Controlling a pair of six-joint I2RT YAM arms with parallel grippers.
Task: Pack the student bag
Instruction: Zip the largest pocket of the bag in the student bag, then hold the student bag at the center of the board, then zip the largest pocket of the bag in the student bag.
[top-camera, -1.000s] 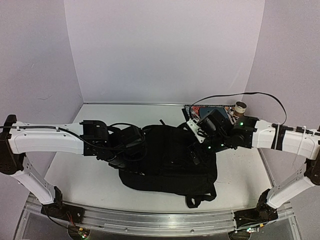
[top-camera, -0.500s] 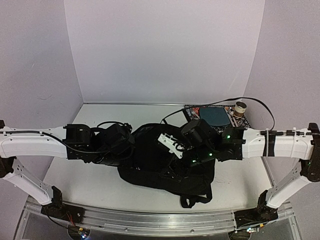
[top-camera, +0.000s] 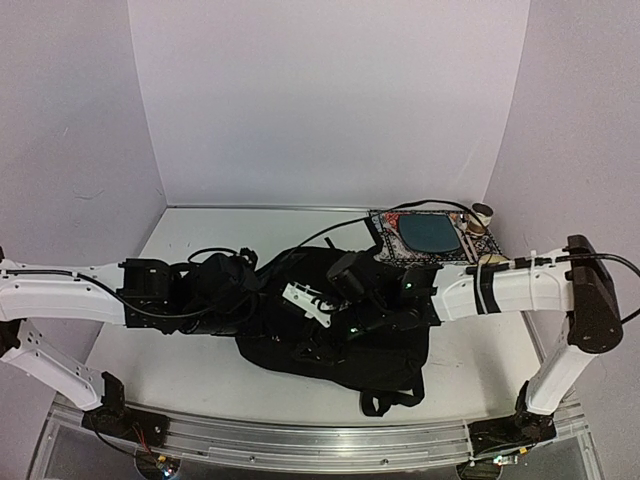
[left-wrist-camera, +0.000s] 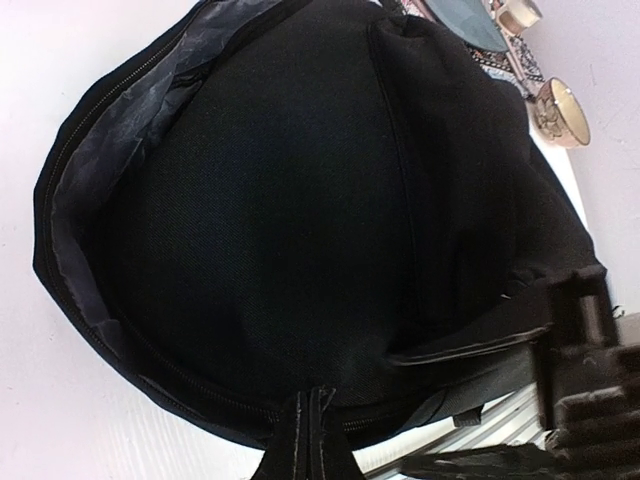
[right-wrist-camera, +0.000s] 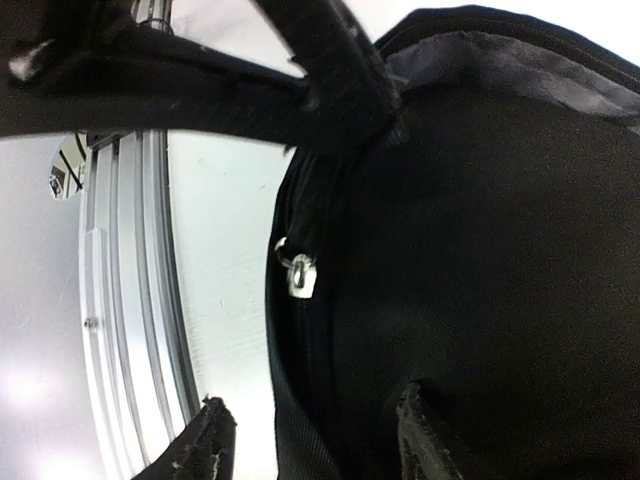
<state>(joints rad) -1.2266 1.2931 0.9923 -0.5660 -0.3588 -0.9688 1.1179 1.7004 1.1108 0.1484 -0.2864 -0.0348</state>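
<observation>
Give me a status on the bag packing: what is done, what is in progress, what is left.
Done: the backpack lies with its main zip open and the grey lining showing. In hand: the left gripper is shut on its rim, and the right gripper is open astride the bag's edge near the zip pull. Left: the teal plate, a cup and a bowl sit outside, so nothing looks packed.

Black student bag (top-camera: 340, 362), flat, unzipped

Blk student bag (top-camera: 300, 352) w/ grey lining; teal plate on patterned mat; white table (top-camera: 180, 372).
</observation>
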